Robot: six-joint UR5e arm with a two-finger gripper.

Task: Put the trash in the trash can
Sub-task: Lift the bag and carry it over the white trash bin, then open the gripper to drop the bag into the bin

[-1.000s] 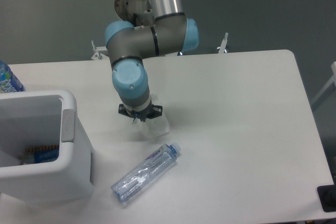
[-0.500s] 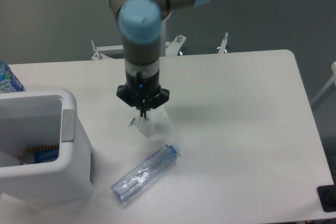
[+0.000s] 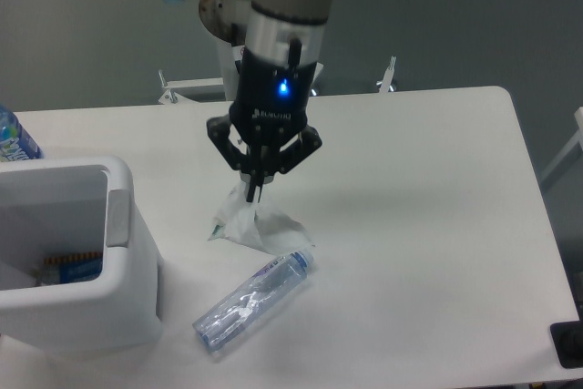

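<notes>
Gripper (image 3: pixel 254 194) at frame centre, jaws pinching top of the white wad (image 3: pixel 250 222). Bottle (image 3: pixel 252 301) lies just below it; trash can (image 3: pixel 117 216) lower left.

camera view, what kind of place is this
Probably a robot lab: a robot arm works over a plain white table on grey floor, with a white bin and a plastic bottle.

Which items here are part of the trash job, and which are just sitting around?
Part of the job:
white wad, pinched by the gripper
clear bottle, lying on the table
white bin

Just lying about:
blue-wrapped bottle at the far left edge
something already in the bin, too hidden to name
</notes>
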